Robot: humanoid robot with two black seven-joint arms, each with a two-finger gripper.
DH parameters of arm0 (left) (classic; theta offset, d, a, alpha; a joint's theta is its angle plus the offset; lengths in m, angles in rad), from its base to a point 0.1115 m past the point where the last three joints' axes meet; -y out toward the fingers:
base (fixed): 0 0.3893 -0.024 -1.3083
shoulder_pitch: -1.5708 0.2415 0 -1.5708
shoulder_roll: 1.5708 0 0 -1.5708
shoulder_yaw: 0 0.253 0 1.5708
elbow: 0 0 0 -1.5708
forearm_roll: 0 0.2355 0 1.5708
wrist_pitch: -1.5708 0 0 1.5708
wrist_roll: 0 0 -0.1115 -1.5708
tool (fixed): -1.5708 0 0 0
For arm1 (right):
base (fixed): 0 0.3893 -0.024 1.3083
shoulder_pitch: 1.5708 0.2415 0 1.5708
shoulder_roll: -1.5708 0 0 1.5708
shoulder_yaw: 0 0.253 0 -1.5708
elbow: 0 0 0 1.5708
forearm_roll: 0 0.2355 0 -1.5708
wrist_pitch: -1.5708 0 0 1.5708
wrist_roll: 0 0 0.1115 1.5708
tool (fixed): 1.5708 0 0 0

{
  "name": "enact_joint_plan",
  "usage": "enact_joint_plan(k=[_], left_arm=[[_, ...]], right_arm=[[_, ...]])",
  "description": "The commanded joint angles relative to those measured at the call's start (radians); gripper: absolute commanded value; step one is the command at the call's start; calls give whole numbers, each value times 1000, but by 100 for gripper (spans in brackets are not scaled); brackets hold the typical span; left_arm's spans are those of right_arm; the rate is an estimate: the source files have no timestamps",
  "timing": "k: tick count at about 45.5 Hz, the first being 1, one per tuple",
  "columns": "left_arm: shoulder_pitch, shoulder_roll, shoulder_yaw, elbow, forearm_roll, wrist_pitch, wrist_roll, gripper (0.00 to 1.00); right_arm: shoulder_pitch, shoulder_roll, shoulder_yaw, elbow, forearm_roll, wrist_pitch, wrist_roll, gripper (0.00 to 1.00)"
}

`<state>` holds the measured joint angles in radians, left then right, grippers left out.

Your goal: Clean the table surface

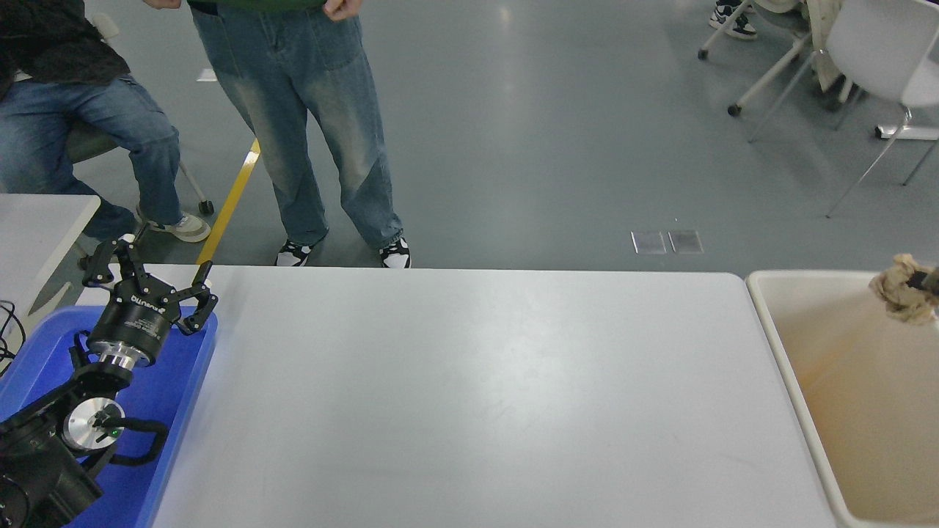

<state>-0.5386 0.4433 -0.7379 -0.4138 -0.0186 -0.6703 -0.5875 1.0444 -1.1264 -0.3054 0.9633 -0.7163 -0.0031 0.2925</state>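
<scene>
Your right hand is almost out of the picture at the right edge. Only a small dark tip of it shows, pinching a crumpled ball of brown paper. How far the hand is open you cannot tell, but the paper hangs from it. The ball is over the far corner of the beige bin, near its back rim.

The step in hand looks like dropping the paper into the bin. To do it well, bring the ball a bit more toward the middle of the bin and a bit lower before you let go. Crumpled paper is light and can bounce or catch on a finger, so open wide and wait until it falls off.

The counter, the big white top in the middle, has nothing lying on it that you can see, so the job looks nearly done.

Your left hand is parked at the lower left over the blue tray, with its fingers spread open and holding nothing. It is well apart from the bin.

A person in jeans stands at the far side of the counter, and another sits to the left. Both are far from your right arm. Nothing blocks the drop.
</scene>
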Motion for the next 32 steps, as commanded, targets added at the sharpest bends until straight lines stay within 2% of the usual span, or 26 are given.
enact_joint_plan(k=[1, 21, 32], left_arm=[[0, 0, 0, 0, 0, 0, 0, 100], [0, 0, 0, 0, 0, 0, 0, 100], [0, 0, 0, 0, 0, 0, 0, 100]], right_arm=[[-205, 207, 54, -340, 69, -29, 10, 0], [-368, 626, 63, -957, 106, -21, 8, 0], [-386, 698, 78, -1002, 113, -29, -47, 0]])
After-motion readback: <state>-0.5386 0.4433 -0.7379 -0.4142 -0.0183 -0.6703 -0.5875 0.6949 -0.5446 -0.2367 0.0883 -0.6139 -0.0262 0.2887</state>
